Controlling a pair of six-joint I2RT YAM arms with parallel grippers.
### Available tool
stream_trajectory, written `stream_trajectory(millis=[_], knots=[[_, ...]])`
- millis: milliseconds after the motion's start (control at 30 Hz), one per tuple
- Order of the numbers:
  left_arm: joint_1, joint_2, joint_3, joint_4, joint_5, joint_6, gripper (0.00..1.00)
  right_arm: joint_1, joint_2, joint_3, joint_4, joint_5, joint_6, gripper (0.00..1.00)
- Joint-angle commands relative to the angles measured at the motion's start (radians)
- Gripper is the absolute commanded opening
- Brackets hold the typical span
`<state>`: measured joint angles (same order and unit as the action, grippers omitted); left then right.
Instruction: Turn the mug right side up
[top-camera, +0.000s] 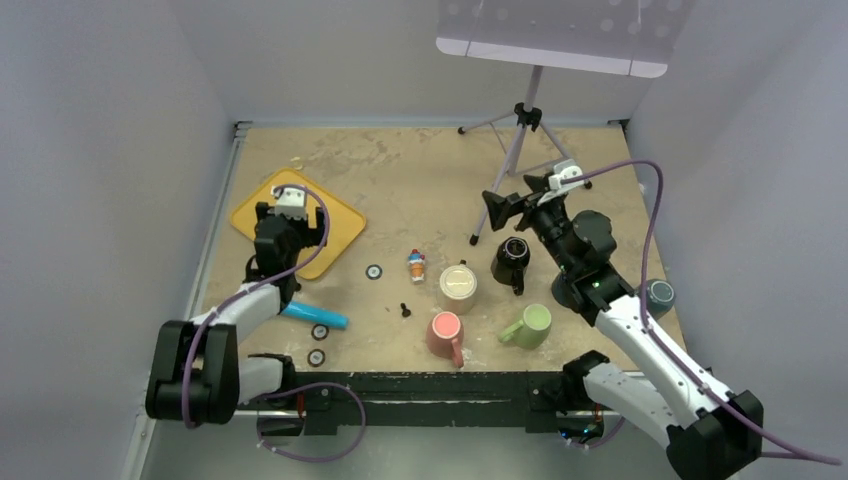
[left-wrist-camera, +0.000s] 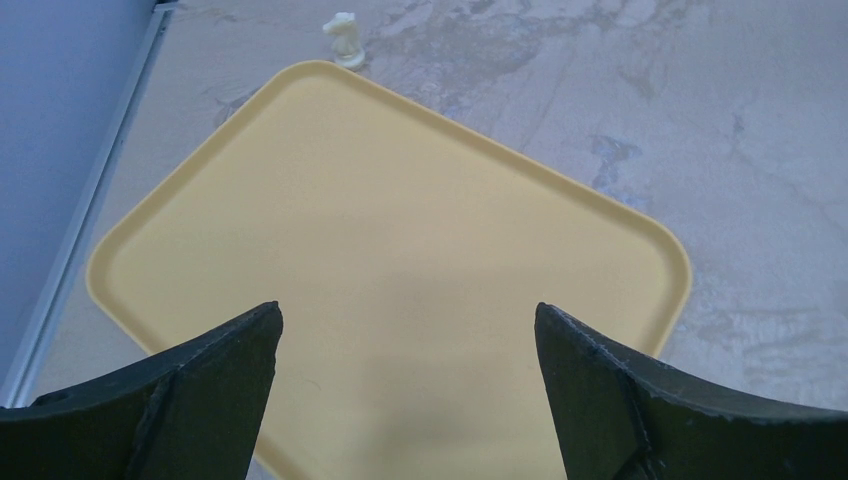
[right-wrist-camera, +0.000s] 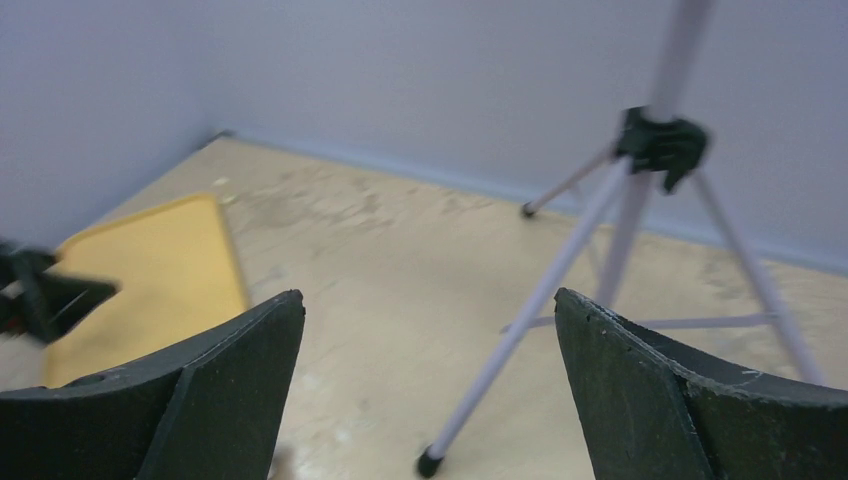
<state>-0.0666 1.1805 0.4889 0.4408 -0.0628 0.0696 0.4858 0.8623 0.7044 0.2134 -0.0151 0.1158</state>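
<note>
Well, on my overhead feed the table (top-camera: 420, 175) is a tan, mottled slab closed in by pale lavender walls (top-camera: 330, 60). A tripod (top-camera: 522, 130) stands at the far edge carrying a white panel (top-camera: 560, 45).

A yellow tray (left-wrist-camera: 400, 230) lies far left, with a small white chess knight (left-wrist-camera: 343, 40) just beyond its far corner. A blue cylinder (top-camera: 315, 317) lies nearer the arms on the left.

The cream mug (top-camera: 459, 285) sits near the middle of the table. What I see on top looks like a flat base, so I read it as mouth-down, though I can't be sure. A little toy figure (top-camera: 417, 266) is to its left and a black mug (top-camera: 511, 258) to its right. A pink mug (top-camera: 446, 333) and a green mug (top-camera: 528, 325) sit closer to the arms.

My left claw (left-wrist-camera: 407, 312) hangs over the tray with its jaws spread wide. There is only bare tray between them and they touch nothing.

My right claw (right-wrist-camera: 430, 296) is raised near the tripod's near legs and aimed across the far half of the table. It is equally wide open and empty. Both claws are well apart from the cream mug.
</note>
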Motion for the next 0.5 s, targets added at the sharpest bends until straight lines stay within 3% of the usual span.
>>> stream_trajectory(millis=[0, 133, 267, 467], knots=[[0.007, -0.103, 0.293, -0.512, 0.190, 0.139, 1.00, 0.129, -0.090, 0.066, -0.464, 0.035, 0.123, 0.98], [0.006, -0.149, 0.470, -0.851, 0.328, 0.211, 1.00, 0.313, -0.132, 0.053, -0.626, 0.095, 0.269, 0.98], [0.005, -0.126, 0.681, -1.237, 0.374, 0.224, 1.00, 0.621, -0.111, 0.055, -0.793, 0.300, 0.490, 0.98], [0.005, -0.127, 0.747, -1.433, 0.443, 0.220, 1.00, 0.996, 0.144, 0.123, -0.950, 0.417, 0.730, 0.98]])
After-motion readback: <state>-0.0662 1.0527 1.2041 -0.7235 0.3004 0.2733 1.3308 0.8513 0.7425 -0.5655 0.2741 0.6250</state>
